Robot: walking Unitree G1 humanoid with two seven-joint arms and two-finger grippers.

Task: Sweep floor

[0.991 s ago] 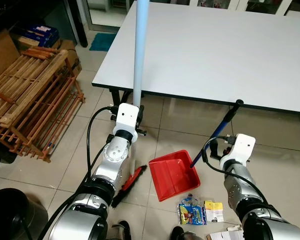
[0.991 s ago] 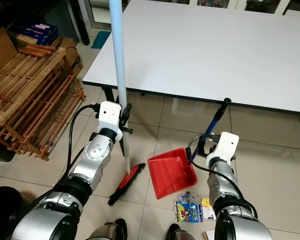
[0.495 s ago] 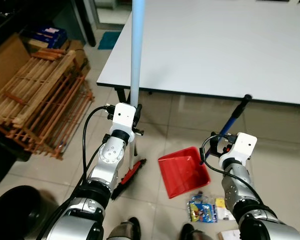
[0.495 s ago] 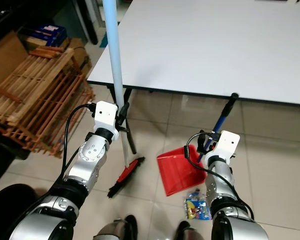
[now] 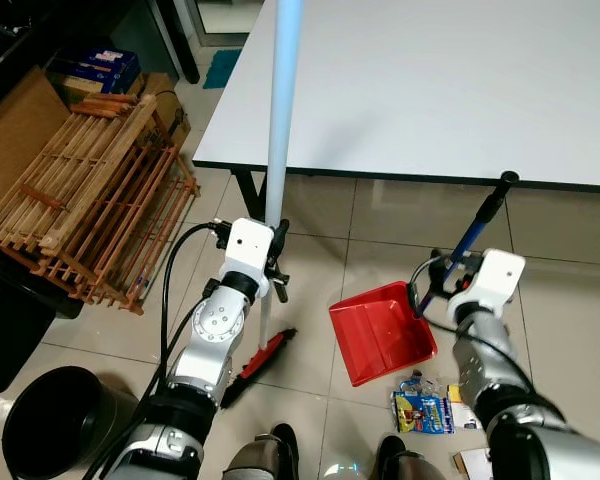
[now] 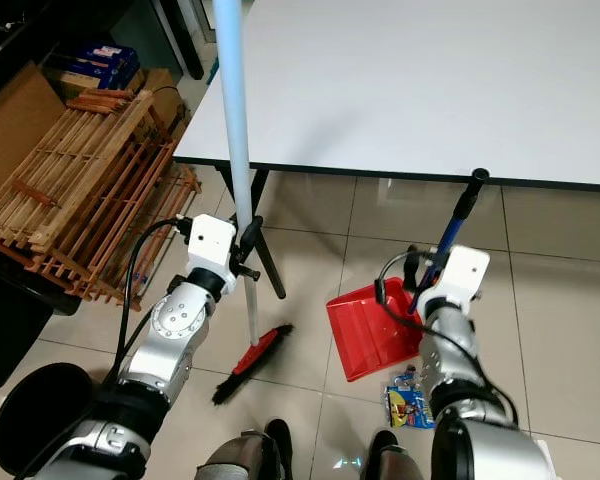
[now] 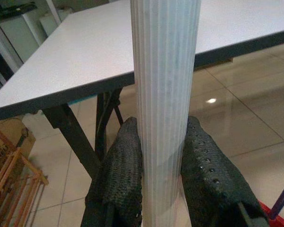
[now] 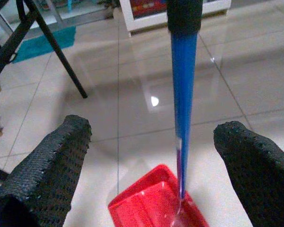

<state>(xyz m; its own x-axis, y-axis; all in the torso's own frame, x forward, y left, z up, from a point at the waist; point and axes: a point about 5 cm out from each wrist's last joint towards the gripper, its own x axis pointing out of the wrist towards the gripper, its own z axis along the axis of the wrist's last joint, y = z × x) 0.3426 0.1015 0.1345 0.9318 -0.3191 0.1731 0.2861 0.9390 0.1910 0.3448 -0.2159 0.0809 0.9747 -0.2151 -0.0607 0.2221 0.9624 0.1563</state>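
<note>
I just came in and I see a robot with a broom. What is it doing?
The robot is sweeping the tiled floor beside a white table. Its left end effector is shut on the broom's pale blue pole, with the red brush head down on the tiles. Its right end effector is open around the blue handle of a red dustpan, not gripping it. A colourful wrapper lies beside the dustpan.

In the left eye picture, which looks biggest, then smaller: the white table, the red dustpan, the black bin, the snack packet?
1. white table
2. black bin and red dustpan: look alike, unsure, since the bin is cut off by the frame
3. snack packet
</note>
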